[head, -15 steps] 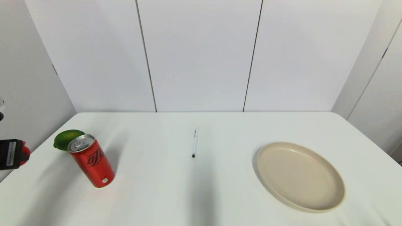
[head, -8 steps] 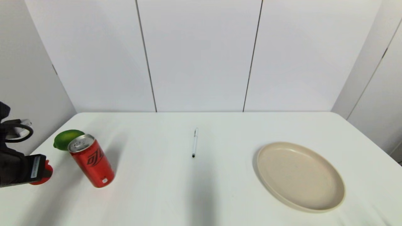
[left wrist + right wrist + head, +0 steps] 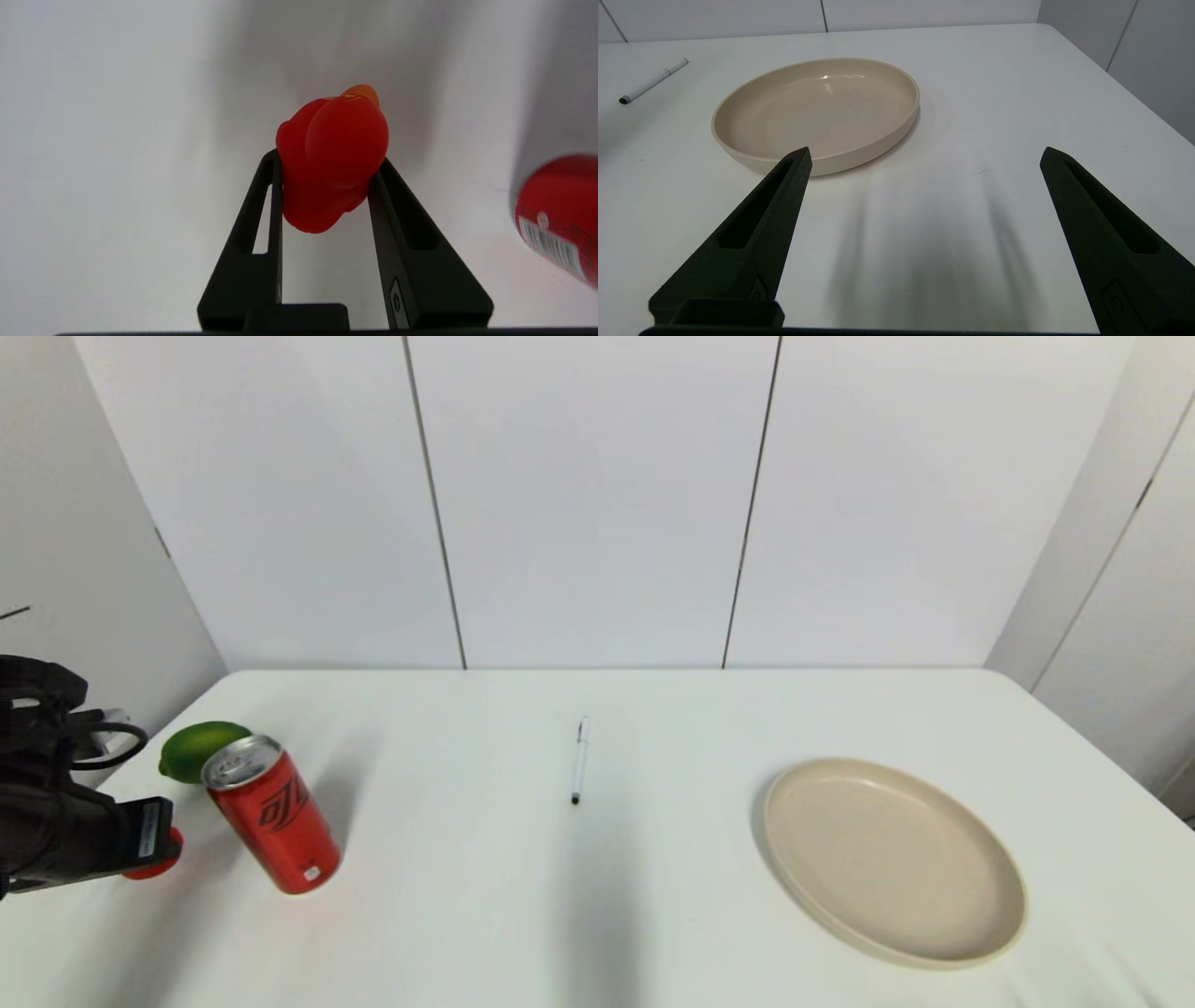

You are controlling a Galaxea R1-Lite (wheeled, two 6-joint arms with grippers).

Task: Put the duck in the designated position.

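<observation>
The left gripper (image 3: 327,172) is clamped on the duck (image 3: 332,156) near the table's (image 3: 523,915) left edge, beside the can (image 3: 271,814). Lower it gently, clear of the can. The right gripper (image 3: 924,156) waits spread apart near the plate (image 3: 817,109).

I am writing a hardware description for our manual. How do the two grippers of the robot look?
The left gripper and the right gripper each have two long, matte black, wedge-shaped fingers with slot-like cutouts. In the head view, the left arm's wrist is black, carries a looped black cable, and bears a small white label.
</observation>
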